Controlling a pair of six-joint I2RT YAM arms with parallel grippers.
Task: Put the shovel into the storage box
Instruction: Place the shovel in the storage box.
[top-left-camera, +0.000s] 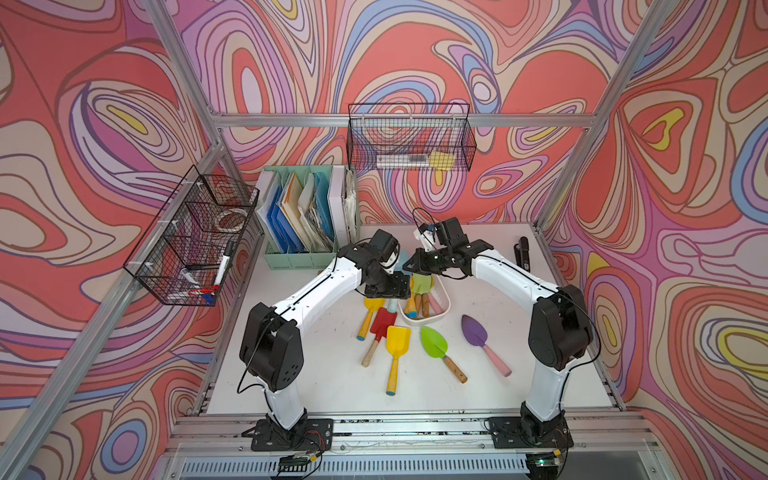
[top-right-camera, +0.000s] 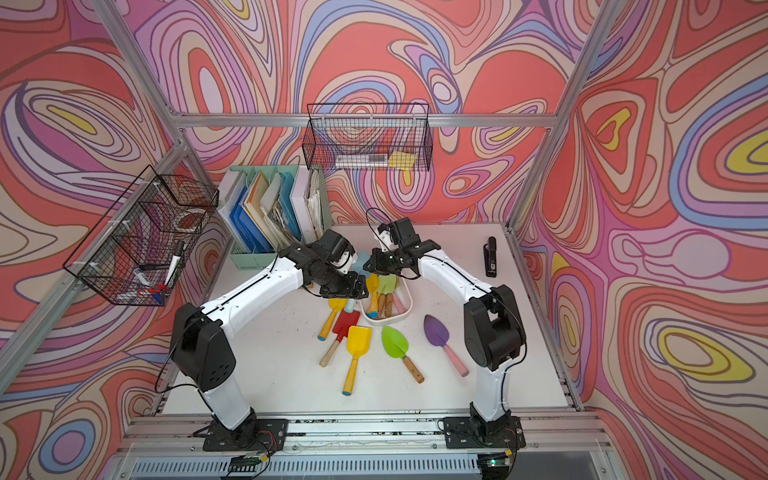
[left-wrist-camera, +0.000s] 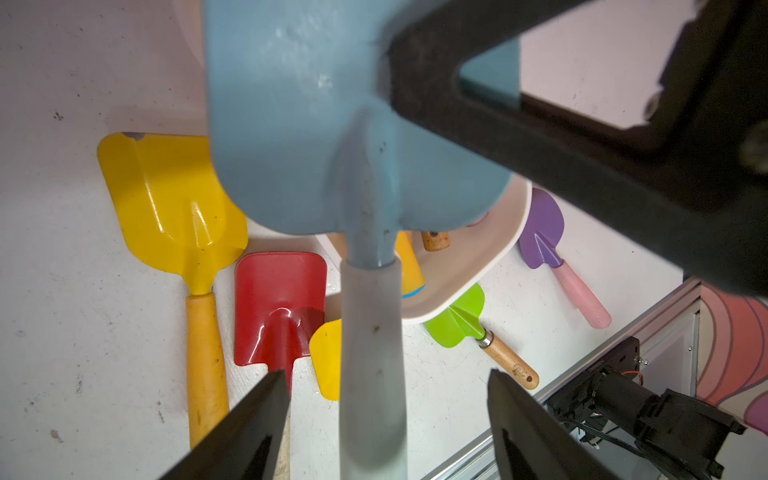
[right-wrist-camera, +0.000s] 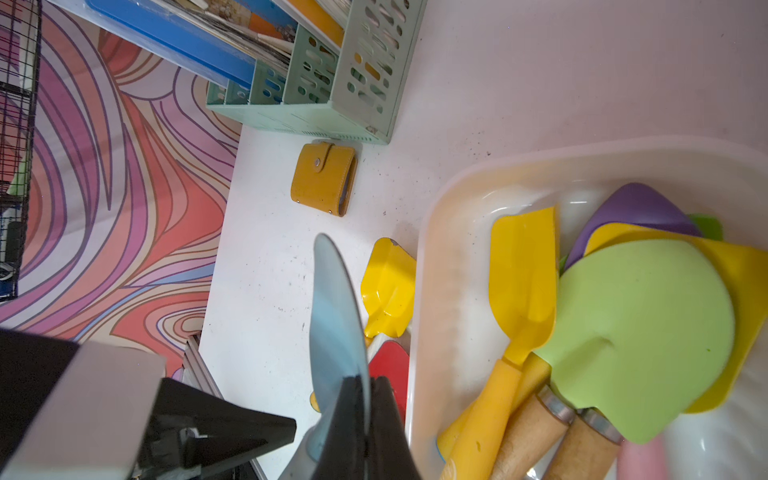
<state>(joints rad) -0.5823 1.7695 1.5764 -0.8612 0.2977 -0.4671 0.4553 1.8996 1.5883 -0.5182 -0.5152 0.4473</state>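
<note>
A light-blue shovel (left-wrist-camera: 332, 124) with a pale grey handle hangs above the table beside the white storage box (top-left-camera: 442, 313). My right gripper (right-wrist-camera: 368, 384) is shut on the thin edge of its blade (right-wrist-camera: 332, 299). My left gripper (left-wrist-camera: 386, 374) is open, its fingers (left-wrist-camera: 266, 399) standing on either side of the handle with a gap on both sides. The box (right-wrist-camera: 449, 232) holds several shovels, among them a yellow one (right-wrist-camera: 523, 282) and a light-green one (right-wrist-camera: 640, 332). In both top views the two grippers meet at the box's far left end.
Loose shovels lie on the table left of and in front of the box: yellow (top-left-camera: 398, 340), red (top-left-camera: 384, 322), green (top-left-camera: 434, 340), purple (top-left-camera: 476, 330). A mint-green file organizer (top-left-camera: 307, 216) stands at the back left, with a yellow wallet (right-wrist-camera: 324, 178) by it. A black stapler (top-left-camera: 523, 253) lies at the far right.
</note>
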